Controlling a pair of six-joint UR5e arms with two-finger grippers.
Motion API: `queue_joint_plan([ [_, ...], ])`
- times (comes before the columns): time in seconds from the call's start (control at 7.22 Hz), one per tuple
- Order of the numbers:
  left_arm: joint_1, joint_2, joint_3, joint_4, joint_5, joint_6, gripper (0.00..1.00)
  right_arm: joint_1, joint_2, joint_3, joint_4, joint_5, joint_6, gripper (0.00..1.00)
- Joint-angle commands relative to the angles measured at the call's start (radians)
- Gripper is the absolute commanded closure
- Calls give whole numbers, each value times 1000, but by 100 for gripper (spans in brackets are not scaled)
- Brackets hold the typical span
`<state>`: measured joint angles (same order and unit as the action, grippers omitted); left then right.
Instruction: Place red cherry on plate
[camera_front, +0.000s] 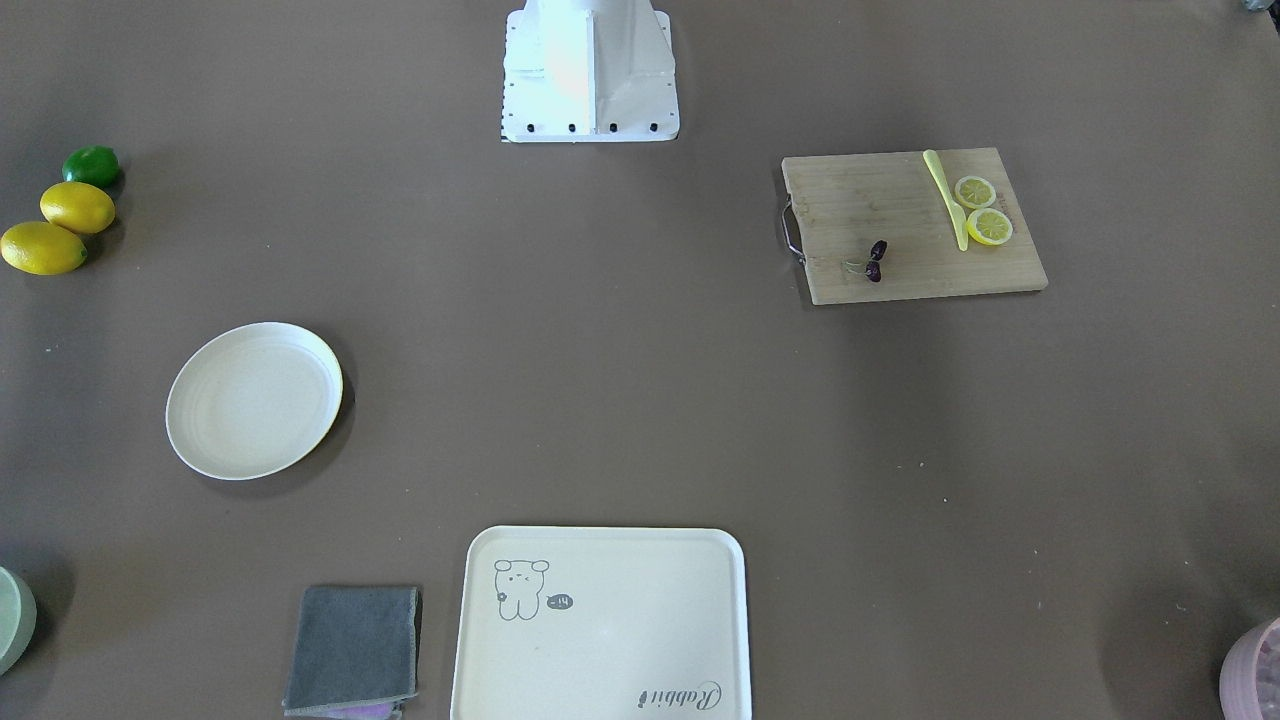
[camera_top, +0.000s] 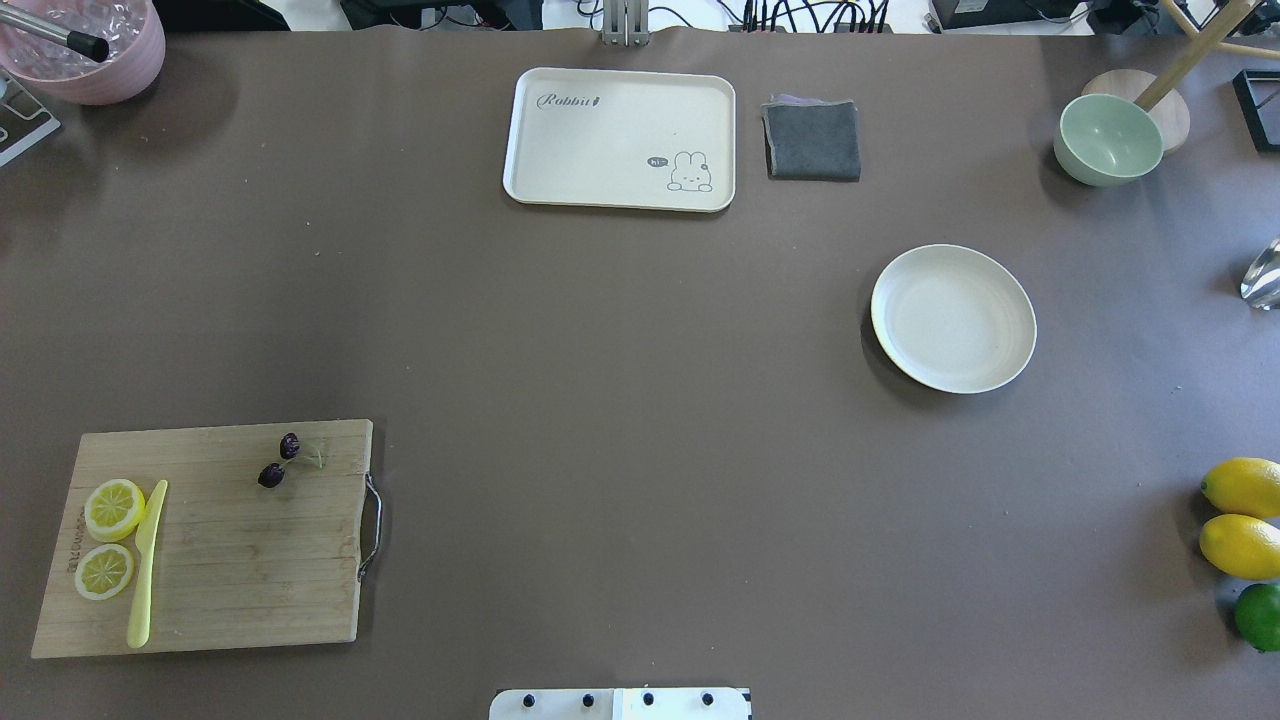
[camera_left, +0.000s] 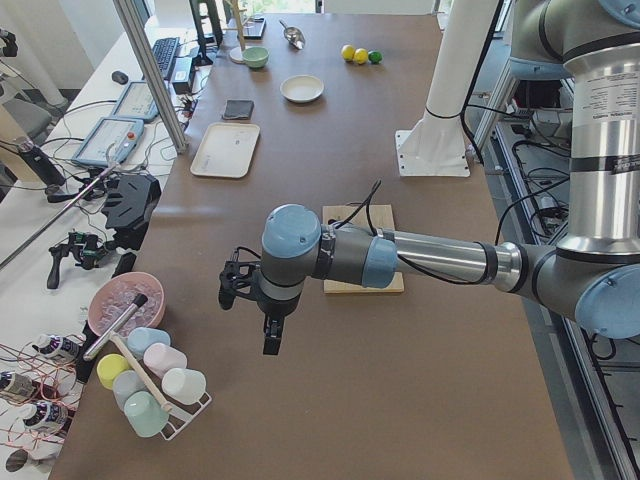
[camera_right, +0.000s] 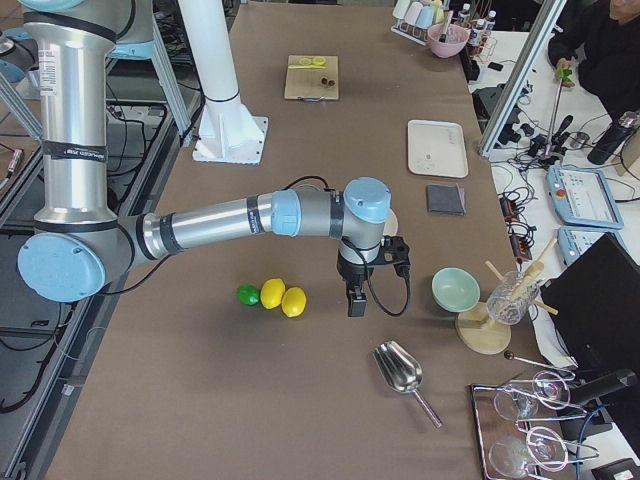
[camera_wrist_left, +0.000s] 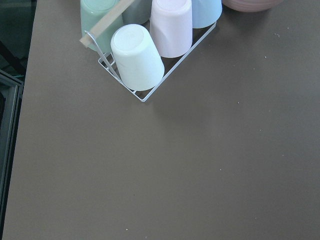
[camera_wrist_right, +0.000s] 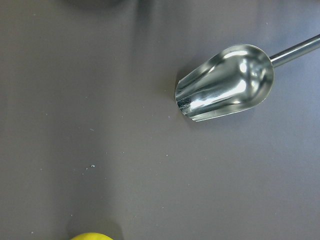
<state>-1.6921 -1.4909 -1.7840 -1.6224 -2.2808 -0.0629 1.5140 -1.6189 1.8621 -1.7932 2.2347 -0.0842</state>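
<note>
Left pincer off the board, cherry not yet taken

Both the left pincer (camera_left: 270, 335) and the right pincer (camera_right: 355, 298) are apart. Upturned cups (camera_wrist_left: 137, 60) stand just beyond the left one. Inward lies the cutting board (camera_top: 230, 560), with the red cherry (camera_top: 280, 460) near its handle edge. The left pincer should probably descend over the fruit, then carry it well across to the plate (camera_top: 953, 318).
</note>
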Motion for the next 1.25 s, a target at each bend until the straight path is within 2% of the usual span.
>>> queue_joint_plan([
  [0.0,0,0,-2,-2,1,0,2,0,-2,-3,0,-3,-2,0],
  [0.69,0,3,8,-8,0,3,2,0,-6,-1,-2,2,1,0],
  [0.97,11,-29,-3,-20,-23,5,2,0,5,2,0,0,4,0],
  [1.11,47,-23,11,-99,-29,-1,2,0,11,11,6,3,3,0],
])
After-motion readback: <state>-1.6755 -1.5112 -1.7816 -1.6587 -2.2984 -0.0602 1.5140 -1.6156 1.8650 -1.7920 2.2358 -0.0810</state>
